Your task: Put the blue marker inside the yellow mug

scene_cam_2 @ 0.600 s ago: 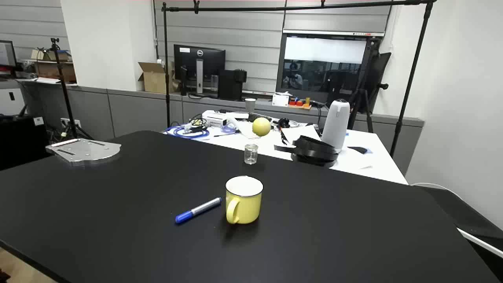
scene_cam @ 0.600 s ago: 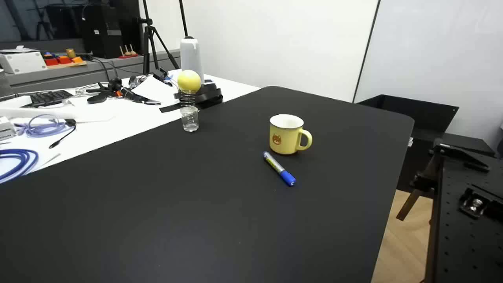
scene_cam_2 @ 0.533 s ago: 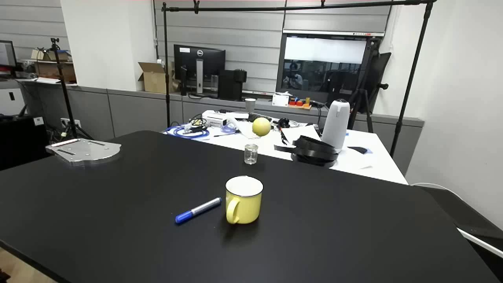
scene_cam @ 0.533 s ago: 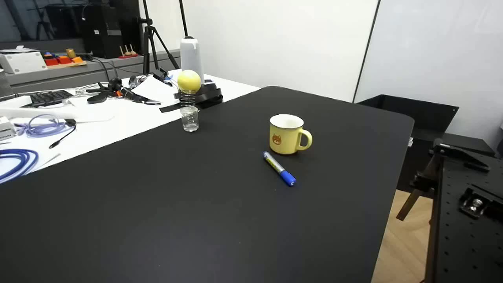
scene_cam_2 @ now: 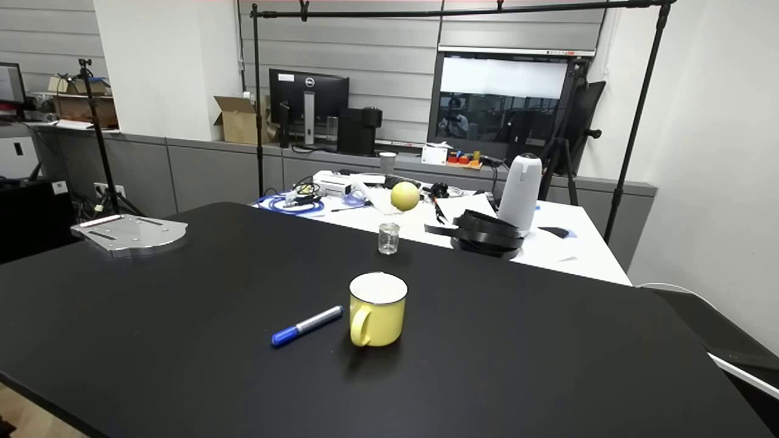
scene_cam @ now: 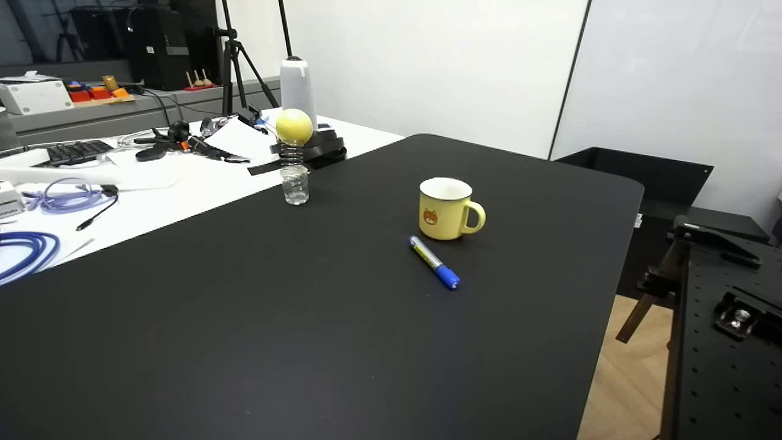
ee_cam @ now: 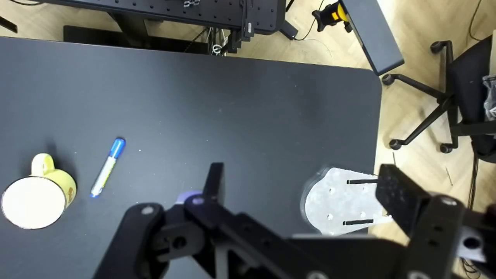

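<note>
the blue marker (scene_cam: 434, 262) lies flat on the black desk (scene_cam: 275, 330), just beside the yellow mug (scene_cam: 443, 217) and apart from it. its bright blue cap points away; the other end is the nearer one. the mug stands upright, white inside, with a small brown animal face on its wall and a handle sticking out at the side.

in the wrist view i catch the claw (ee_cam: 302, 178), its two dark fingers (ee_cam: 214, 182) spread well apart, with a silvery plate (ee_cam: 341, 205) at the desk's edge showing through the gap. marker and mug are both off to one side of it.

in an exterior view, a small clear glass (scene_cam_2: 388, 239) stands near the desk's far edge, and a yellow ball (scene_cam_2: 405, 196) shows above it; whether the two are joined i can't tell. on the white desk (scene_cam_2: 590, 252) beyond sit blue cables (scene_cam_2: 307, 210) and a pale rounded column (scene_cam_2: 521, 191) with black bands (scene_cam_2: 484, 234) curled by it. past the plate, a black office chair (ee_cam: 474, 97) stands on the wood floor (ee_cam: 267, 46).
</note>
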Robot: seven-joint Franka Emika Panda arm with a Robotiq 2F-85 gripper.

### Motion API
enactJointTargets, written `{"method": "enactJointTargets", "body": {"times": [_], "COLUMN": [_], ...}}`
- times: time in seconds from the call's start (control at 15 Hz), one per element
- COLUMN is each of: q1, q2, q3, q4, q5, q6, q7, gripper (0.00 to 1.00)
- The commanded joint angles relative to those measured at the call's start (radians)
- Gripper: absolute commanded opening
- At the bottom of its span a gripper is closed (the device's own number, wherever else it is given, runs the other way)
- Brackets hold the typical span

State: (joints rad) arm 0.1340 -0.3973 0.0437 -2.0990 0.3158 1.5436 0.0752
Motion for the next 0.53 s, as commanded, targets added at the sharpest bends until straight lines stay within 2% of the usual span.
{"method": "enactJointTargets", "body": {"times": [0.0,0.07,0.33,0.47], "q1": [-0.021,-0.021,-0.073,-0.105], "q2": [0.001,0.001,-0.005,-0.008], "q3": [0.016,0.016,0.024,0.022], "q4": [0.004,0.004,-0.033,-0.072], "q5": [0.005,0.005,-0.067,-0.121], "q6": [-0.005,-0.005,0.121,0.238], "q7": [-0.005,-0.005,0.039,0.054], "gripper": [1.0,1.0,1.0,1.0]}}
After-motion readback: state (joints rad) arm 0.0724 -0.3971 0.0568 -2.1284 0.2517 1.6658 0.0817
